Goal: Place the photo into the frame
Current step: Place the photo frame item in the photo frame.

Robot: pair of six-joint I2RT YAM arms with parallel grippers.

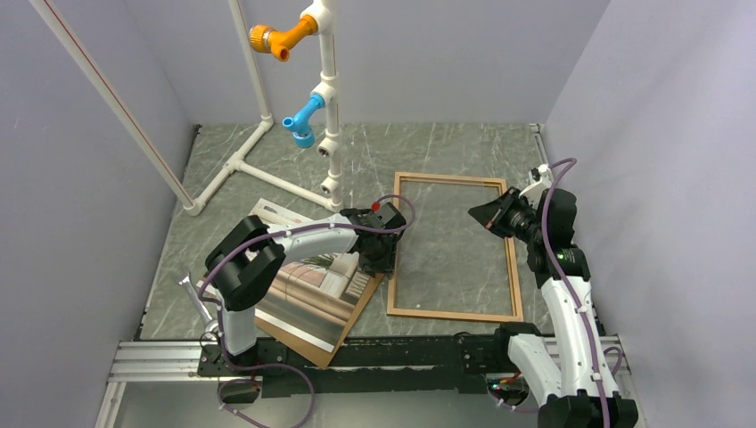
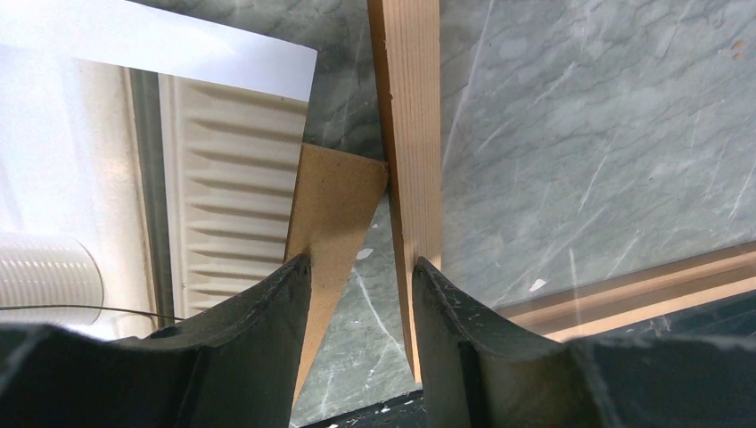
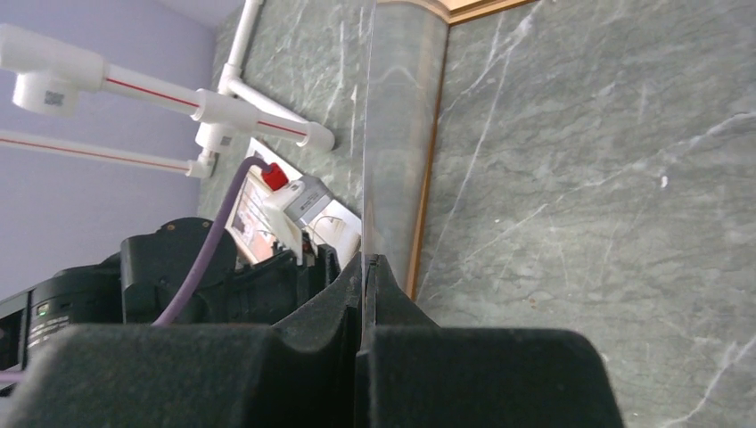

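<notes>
Beneath the left arm (image 1: 303,236), the photo (image 1: 312,299) lies partly hidden on brown board (image 1: 299,340)

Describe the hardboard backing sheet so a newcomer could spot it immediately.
Find the wooden frame lying right of centre on the marble table. Left of it, a skewed stack lies under the left arm. The backing sheet is its bottom layer: plain brown, peeking out as a border beneath the glossy photo, and solid where the frame is see-through.

frame (image 1: 455,315) light-brown wood | photo (image 1: 312,290) beige-pink tones — white edge | table (image 1: 446,147) grey-green marble, white-veined
</notes>
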